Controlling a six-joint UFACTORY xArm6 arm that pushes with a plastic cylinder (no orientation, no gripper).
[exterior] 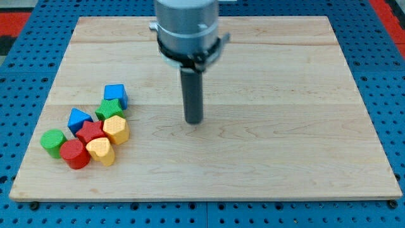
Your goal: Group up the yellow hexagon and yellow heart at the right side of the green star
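Note:
The green star (109,109) sits in a cluster of blocks at the view's left. The yellow hexagon (116,129) lies just below it, touching it. The yellow heart (101,150) lies below and left of the hexagon, touching it. My tip (193,121) rests on the board near its middle, well to the right of the cluster and apart from every block.
A blue cube (116,95) sits just above the green star. A blue triangle (79,118), a red star (90,132), a green cylinder (53,140) and a red cylinder (74,154) crowd the cluster's left side. The wooden board (285,126) lies on a blue pegboard.

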